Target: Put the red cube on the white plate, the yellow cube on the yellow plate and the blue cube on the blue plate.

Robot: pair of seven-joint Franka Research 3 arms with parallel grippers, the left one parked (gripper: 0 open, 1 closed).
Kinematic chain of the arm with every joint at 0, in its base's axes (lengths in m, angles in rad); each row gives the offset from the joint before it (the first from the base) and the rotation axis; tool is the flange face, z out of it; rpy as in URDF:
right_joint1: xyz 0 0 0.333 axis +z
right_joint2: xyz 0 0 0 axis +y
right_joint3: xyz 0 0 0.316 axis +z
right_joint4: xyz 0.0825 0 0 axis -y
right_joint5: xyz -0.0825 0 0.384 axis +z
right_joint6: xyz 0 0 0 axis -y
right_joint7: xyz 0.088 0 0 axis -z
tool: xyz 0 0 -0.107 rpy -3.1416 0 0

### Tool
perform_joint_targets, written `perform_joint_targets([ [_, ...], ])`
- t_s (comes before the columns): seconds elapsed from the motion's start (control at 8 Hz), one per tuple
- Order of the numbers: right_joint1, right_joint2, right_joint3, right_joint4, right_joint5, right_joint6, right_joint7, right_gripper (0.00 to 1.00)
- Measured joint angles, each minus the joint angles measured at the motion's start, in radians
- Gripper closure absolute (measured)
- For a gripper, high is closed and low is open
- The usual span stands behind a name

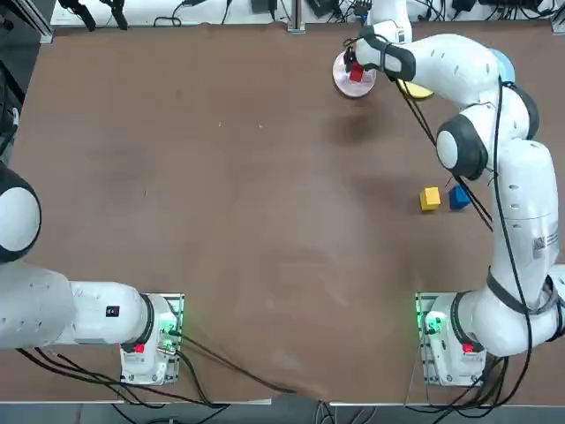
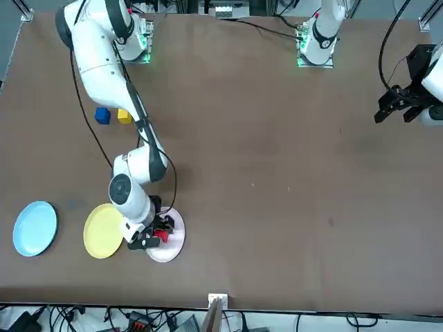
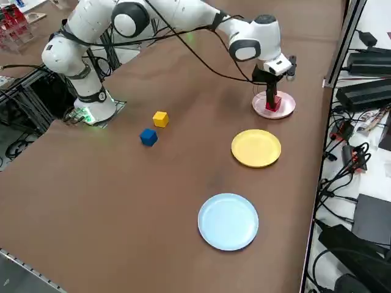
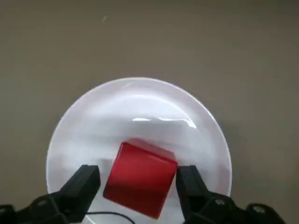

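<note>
1. In the wrist view the red cube (image 4: 140,185) is nearest, sitting between the two fingers (image 4: 81,186) of the right claw (image 4: 138,186). One finger appears to touch a cube side; a thin gap shows at the other. The claw stands apart around the cube, not clamped on it.
2. The cube sits on the white plate (image 4: 140,107), near the middle of the dish, turned a little askew.
3. From overhead, the right claw (image 1: 355,66) is over the white plate (image 1: 340,78) at the far right of the surface (image 1: 221,203), with the red cube (image 1: 357,74) under it.
4. The yellow plate (image 3: 256,148) lies just right of the white plate (image 3: 286,107), and the blue plate (image 3: 228,221) further right, all in a row along the far edge.
5. The yellow cube (image 1: 430,198) and blue cube (image 1: 458,197) sit side by side on the bare surface, nearer the robot, well apart from the plates; the blue one is on the right.
</note>
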Motion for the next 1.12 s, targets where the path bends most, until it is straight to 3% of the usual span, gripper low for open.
perform_joint_targets([
  [0.25, -0.005, -0.086, 0.000, 0.029, 0.000, -0.154, 0.011, 0.00],
  [0.5, -0.026, -0.219, -0.002, 0.042, 0.001, -0.360, 0.037, 0.00],
  [0.88, -0.131, -0.428, -0.007, 0.046, 0.001, -0.800, 0.038, 0.00],
  [1.12, -0.197, -0.544, -0.008, 0.037, 0.001, -0.986, 0.035, 0.00],
])
